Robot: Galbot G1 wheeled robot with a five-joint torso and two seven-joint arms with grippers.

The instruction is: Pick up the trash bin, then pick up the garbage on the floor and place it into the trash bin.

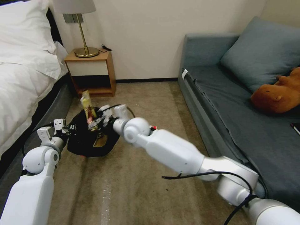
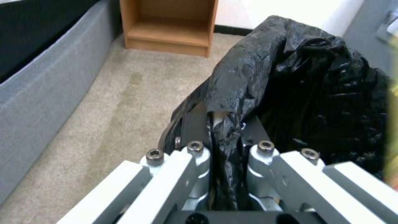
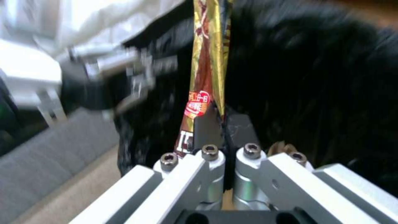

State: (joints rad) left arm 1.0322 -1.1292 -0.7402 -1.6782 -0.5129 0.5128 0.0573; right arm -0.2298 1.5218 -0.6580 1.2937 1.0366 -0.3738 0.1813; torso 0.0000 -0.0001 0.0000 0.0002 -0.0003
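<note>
From the head camera I see the trash bin (image 1: 90,137) over the carpet (image 1: 140,193), in the lane between bed (image 1: 28,81) and sofa (image 1: 237,103), near the nightstand (image 1: 92,72). Left wrist: my left gripper (image 2: 226,121) is pinched on the bin's bagged rim. Right wrist: my right gripper (image 3: 222,123) is clamped on the gold-brown wrapper (image 3: 209,56), beside the bin's black liner (image 3: 315,81).

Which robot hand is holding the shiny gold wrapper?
The right gripper: its fingers pinch the gold-brown wrapper above the trash bin. The left gripper grips the bin's black liner.
</note>
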